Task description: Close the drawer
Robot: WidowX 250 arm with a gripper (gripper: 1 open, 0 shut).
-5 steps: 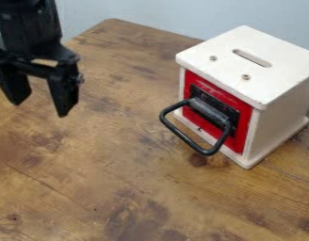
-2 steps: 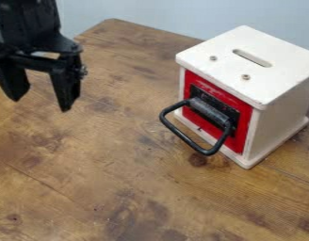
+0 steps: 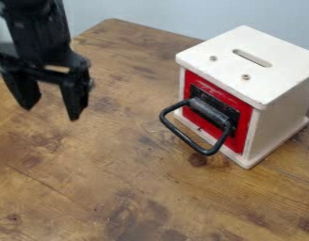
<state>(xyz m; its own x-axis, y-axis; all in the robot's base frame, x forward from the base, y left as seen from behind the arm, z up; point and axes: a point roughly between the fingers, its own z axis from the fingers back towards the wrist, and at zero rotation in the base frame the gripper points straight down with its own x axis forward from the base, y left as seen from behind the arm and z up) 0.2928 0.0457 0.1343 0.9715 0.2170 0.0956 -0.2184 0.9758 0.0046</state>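
Drawer shut, claw well off to its left.

We see the red-fronted drawer (image 3: 218, 111) fully in its cream box (image 3: 264, 80), black wire handle (image 3: 188, 132) drooping toward us. The box sits near the table's (image 3: 106, 188) right edge. Bare wood lies between it and our released claw (image 3: 50, 92).

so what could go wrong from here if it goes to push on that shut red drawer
The end effector hangs open at the left, well apart from the drawer, so a sideways approach could catch a finger in the wire-loop handle that sticks out in front. A push on the handle rather than the red front might just swing it. The box looks small and sits loose on the table, so it may slide.
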